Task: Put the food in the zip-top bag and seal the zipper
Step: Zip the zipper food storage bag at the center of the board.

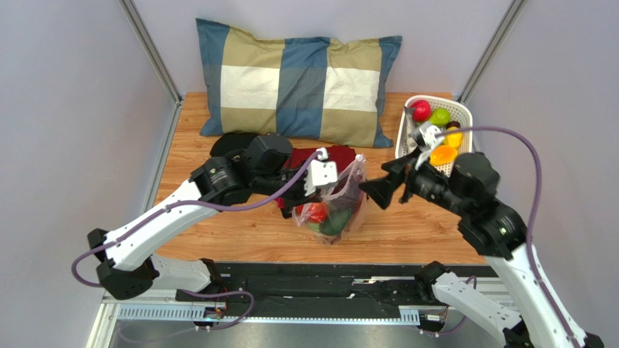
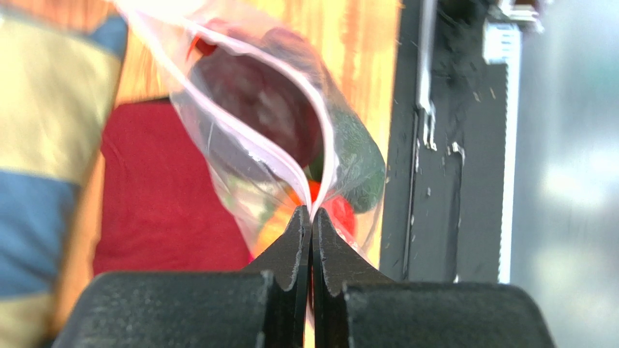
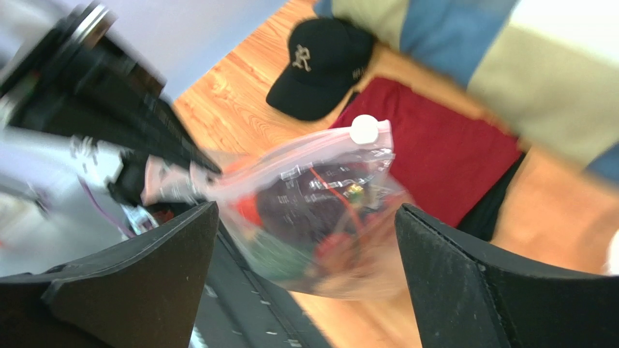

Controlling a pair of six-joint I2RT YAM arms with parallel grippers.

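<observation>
The clear zip-top bag hangs near the table's front edge, with red, green, orange and dark purple food inside. My left gripper is shut on one end of the bag's mouth. The two zipper strips spread apart from that end, so the mouth gapes. My right gripper is open just right of the bag, touching nothing. In the right wrist view the bag sits ahead of and between the spread fingers, with a white slider at its top corner.
A white basket at the back right holds more food, red, green and orange. A folded red cloth and a black cap lie behind the bag. A checked pillow lies at the back.
</observation>
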